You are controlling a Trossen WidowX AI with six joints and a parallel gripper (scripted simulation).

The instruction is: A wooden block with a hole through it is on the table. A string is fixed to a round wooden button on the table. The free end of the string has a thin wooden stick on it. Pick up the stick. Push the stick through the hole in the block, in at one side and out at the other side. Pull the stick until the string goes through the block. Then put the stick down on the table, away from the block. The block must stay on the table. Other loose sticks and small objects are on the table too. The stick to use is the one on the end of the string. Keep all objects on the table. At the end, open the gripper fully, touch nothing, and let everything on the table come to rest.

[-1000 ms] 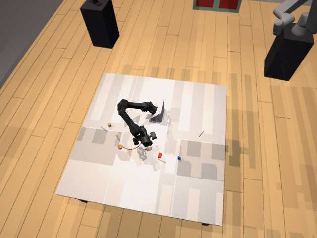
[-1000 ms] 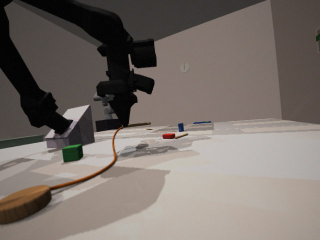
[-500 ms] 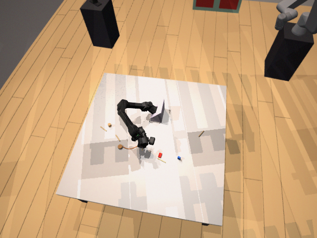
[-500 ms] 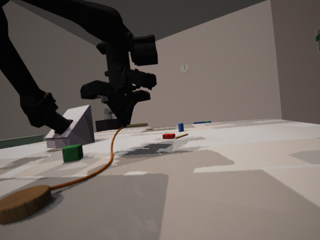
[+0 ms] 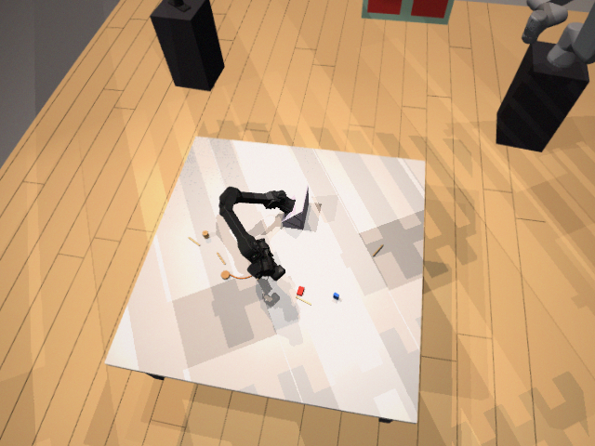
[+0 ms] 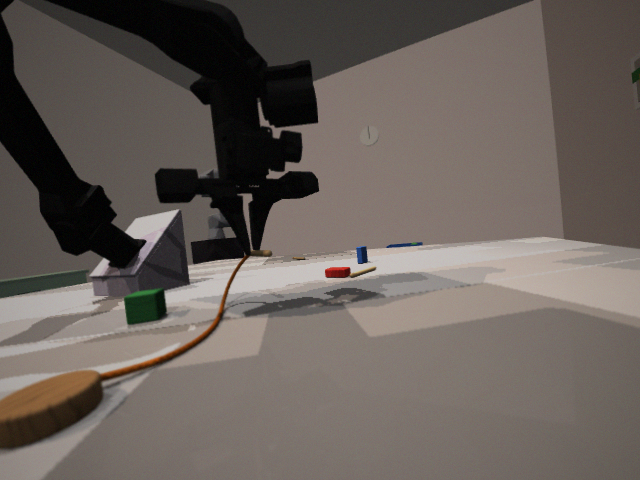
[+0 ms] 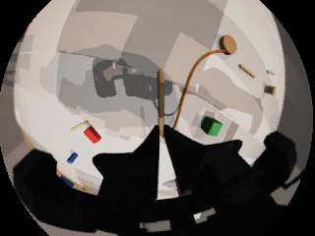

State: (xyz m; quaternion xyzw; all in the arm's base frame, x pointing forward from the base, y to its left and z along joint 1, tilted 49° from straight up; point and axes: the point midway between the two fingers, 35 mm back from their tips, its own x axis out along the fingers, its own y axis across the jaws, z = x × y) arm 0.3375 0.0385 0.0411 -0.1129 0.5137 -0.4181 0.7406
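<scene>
The thin wooden stick (image 6: 262, 253) (image 7: 160, 95) is gripped near its string end in the fingertips of the claw (image 5: 265, 269) (image 6: 249, 251) (image 7: 160, 128), clear of the bench (image 5: 331, 350) (image 6: 439, 392) (image 7: 44, 98). In the wrist view, with the fingertips taken as the dial's centre, the stick is pointed toward 12 o'clock. From the grip, the orange string (image 5: 241, 277) (image 6: 222, 310) (image 7: 186, 88) is curved to the round wooden button (image 5: 225, 274) (image 6: 51, 405) (image 7: 227, 44) at 1 o'clock. A loose short stick (image 5: 220, 257) (image 7: 247, 71) is seen at 2 o'clock, and a small wooden piece (image 5: 204, 234) (image 7: 270, 89) between 2 and 3; whether it is pierced cannot be told. A green block (image 6: 145, 305) (image 7: 212, 126) is seen at 3 o'clock. At 9 o'clock, a red block (image 5: 300, 291) (image 6: 337, 272) (image 7: 92, 135) is placed beside a pale stick (image 5: 303, 300) (image 6: 363, 271) (image 7: 80, 126); a blue block (image 5: 336, 295) (image 6: 361, 254) (image 7: 72, 157) is found at 8 o'clock.
</scene>
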